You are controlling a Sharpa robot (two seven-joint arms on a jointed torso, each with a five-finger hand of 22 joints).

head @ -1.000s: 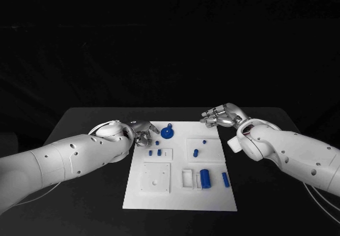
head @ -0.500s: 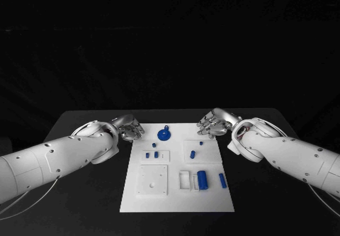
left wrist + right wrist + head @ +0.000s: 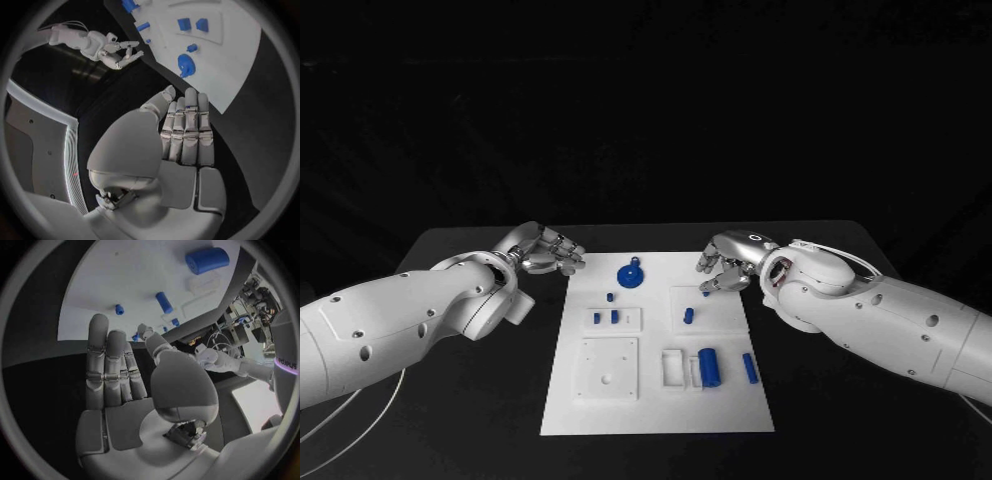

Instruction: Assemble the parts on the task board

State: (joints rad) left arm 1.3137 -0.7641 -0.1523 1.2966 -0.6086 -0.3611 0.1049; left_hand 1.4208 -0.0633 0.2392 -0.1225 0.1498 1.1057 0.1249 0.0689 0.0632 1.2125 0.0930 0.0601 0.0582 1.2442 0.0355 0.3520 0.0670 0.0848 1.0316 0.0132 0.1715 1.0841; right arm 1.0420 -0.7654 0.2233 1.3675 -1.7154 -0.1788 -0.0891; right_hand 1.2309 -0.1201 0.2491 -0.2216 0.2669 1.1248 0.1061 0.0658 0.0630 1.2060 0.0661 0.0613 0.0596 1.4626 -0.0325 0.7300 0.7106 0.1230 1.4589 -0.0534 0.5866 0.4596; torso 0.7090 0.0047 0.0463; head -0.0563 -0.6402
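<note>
Board [image 3: 661,400] lies white in the middle of the black table [image 3: 459,400], its long axis running away from me toward the far edge. From the head view I see the full layout: a round blue part with a tab [image 3: 632,274] near the far end, two small blocks [image 3: 604,317] below it, a short peg [image 3: 688,315] to their right, and a cylinder [image 3: 711,365] with a thin bar [image 3: 750,367] beside it, both lying lengthwise along the board. My left wrist view shows what the head view cannot: the left hand [image 3: 178,132] flat, fingers straight and together, holding nothing, over bare table just off the board's far left corner. My right wrist view shows the right hand [image 3: 115,365] likewise released and empty, at the board's far right edge near the peg.
</note>
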